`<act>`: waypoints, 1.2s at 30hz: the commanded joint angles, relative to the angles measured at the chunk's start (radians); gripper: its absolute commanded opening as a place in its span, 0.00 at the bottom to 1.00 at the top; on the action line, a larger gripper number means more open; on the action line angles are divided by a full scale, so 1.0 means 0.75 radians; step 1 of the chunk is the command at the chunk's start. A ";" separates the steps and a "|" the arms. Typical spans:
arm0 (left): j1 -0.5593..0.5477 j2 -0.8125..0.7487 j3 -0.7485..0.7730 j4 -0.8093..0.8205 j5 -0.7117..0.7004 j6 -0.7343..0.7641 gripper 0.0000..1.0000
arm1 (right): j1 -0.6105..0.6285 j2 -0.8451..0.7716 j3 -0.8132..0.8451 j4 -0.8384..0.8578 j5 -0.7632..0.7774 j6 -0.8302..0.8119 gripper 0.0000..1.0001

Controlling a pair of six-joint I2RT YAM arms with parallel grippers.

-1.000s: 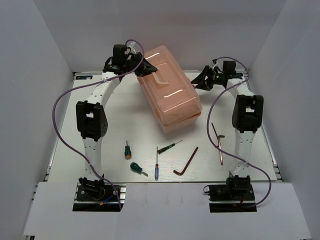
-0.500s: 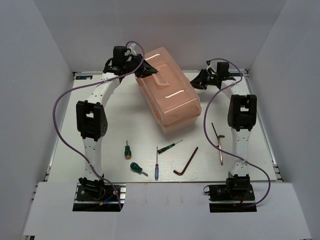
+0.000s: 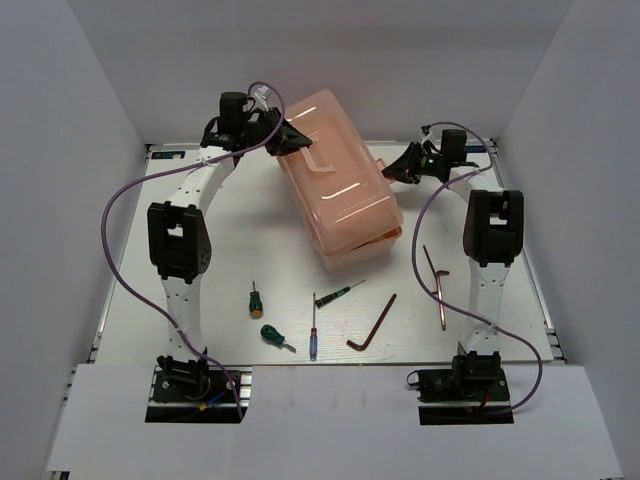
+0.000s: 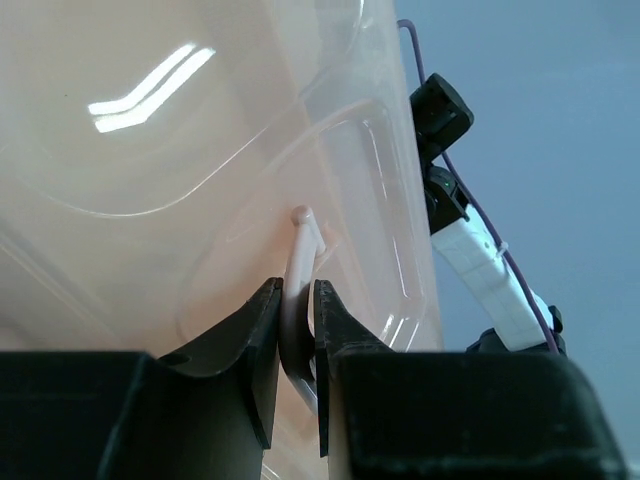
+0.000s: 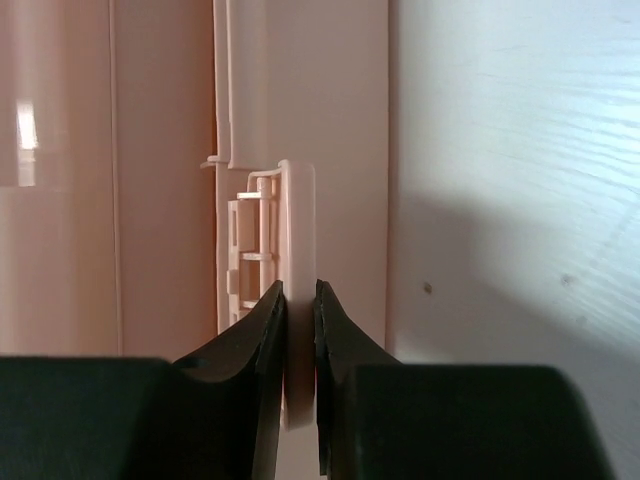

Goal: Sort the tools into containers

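The slightly open salmon-pink toolbox [image 3: 345, 200] stands at the back middle of the table. My left gripper [image 3: 293, 140] is at its far left top, shut on the pale lid handle [image 4: 301, 245], which runs up between the fingers [image 4: 262, 330]. My right gripper [image 3: 394, 172] is at the box's right end, shut on the side latch [image 5: 298, 215]. The tools lie in front of the box: two stubby green screwdrivers [image 3: 255, 299] [image 3: 274, 336], a green precision screwdriver [image 3: 338, 294], a blue one [image 3: 312, 335], a dark hex key [image 3: 374, 325], and further hex keys [image 3: 433, 268] [image 3: 444, 300].
White walls enclose the table on the left, right and back. Purple cables loop from both arms. The left arm's upright links [image 3: 180, 245] and the right arm's [image 3: 492, 235] flank the tools.
My right gripper has moved in against the toolbox's right end and closed its jaws on the latch. The left gripper keeps its hold on the handle.
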 commanded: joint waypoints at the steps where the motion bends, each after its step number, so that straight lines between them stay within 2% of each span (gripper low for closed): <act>1: 0.051 -0.187 -0.021 0.057 0.085 0.023 0.00 | -0.139 -0.116 -0.034 0.068 0.130 -0.012 0.00; 12: 0.108 -0.244 -0.072 0.088 0.110 -0.013 0.00 | -0.286 -0.226 -0.216 0.099 0.142 0.004 0.00; 22: 0.206 -0.336 -0.342 0.175 0.110 -0.013 0.00 | -0.401 -0.292 -0.349 0.154 0.106 0.031 0.00; 36: 0.323 -0.302 -0.503 0.225 0.136 -0.001 0.00 | -0.472 -0.361 -0.497 0.195 0.073 0.035 0.00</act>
